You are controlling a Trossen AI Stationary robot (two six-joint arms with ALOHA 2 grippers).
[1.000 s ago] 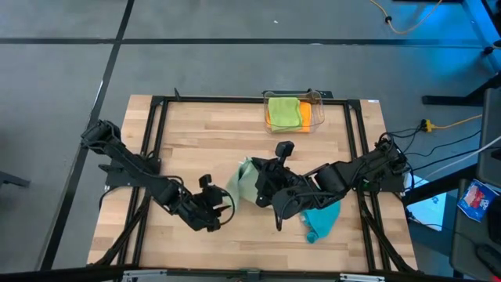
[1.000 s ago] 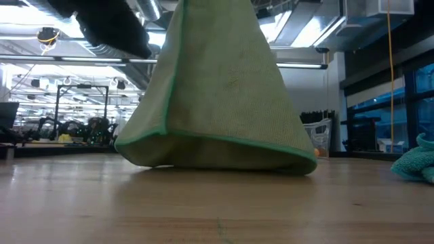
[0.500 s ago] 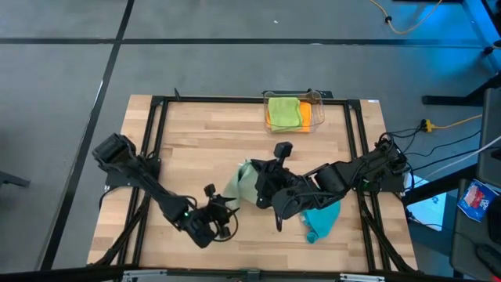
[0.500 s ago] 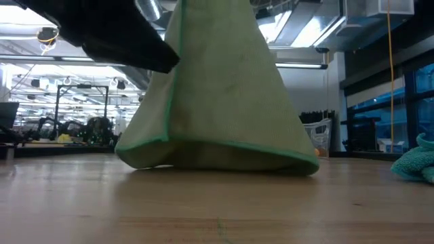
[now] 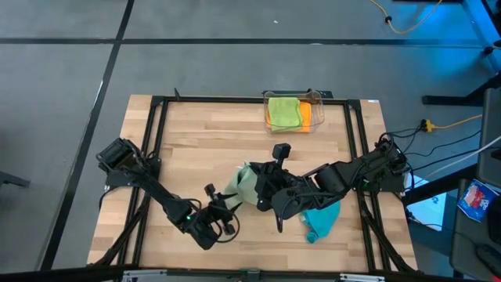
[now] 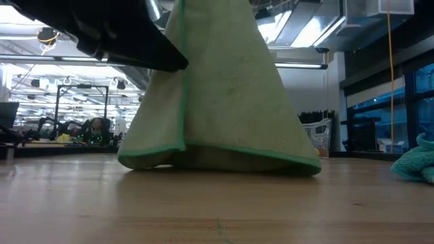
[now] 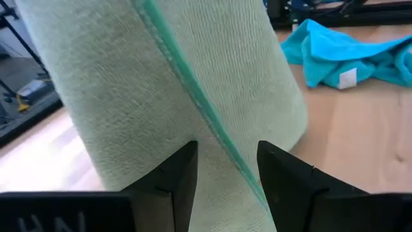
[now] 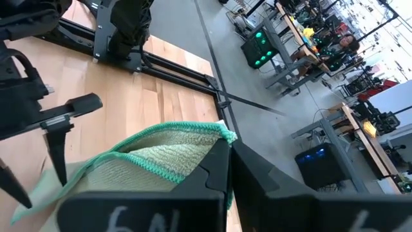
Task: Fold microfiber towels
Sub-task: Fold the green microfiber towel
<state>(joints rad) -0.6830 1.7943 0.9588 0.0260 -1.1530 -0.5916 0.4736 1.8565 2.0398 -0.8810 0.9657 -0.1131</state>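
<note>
Right gripper (image 5: 261,188) pinches 1 corner of the sage towel (image 5: 244,182) above the tabletop's middle so it drapes; left gripper (image 5: 225,217), fingers apart, lines up on its hanging edge.

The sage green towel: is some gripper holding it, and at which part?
The right gripper is shut on the sage green towel, pinching its hemmed edge and lifting it into a tent. The left gripper is open around a hanging edge, not yet gripping.

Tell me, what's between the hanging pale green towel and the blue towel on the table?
Just bare wooden table. The low view shows nothing lying between the pale green towel and the teal towel.
</note>
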